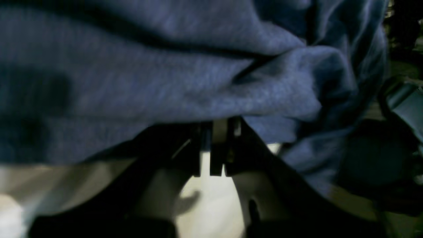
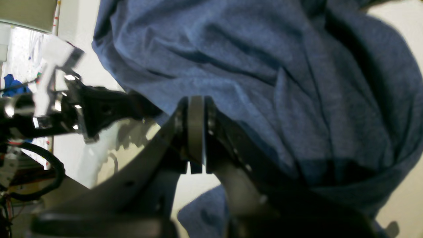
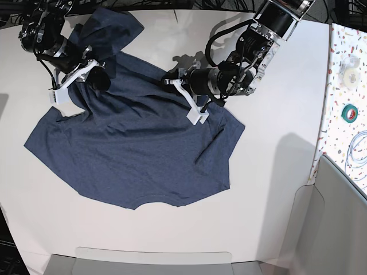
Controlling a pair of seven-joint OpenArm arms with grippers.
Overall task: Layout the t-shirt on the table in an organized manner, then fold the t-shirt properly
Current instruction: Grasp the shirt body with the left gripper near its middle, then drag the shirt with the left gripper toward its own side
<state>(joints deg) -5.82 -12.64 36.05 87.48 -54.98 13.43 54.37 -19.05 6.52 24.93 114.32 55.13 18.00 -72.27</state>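
Navy t-shirt [image 3: 132, 154] spread rumpled on the white tabletop [image 3: 275, 189] — left tool [image 1: 216, 132] pinches its fabric, right tool [image 2: 195, 109] is shut and empty above it.

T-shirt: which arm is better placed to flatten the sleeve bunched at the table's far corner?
The right hand. In the base view it hovers shut and empty over the t-shirt just beside that crumpled sleeve, which lies on the table. The left hand is shut on cloth mid-shirt, farther from it.
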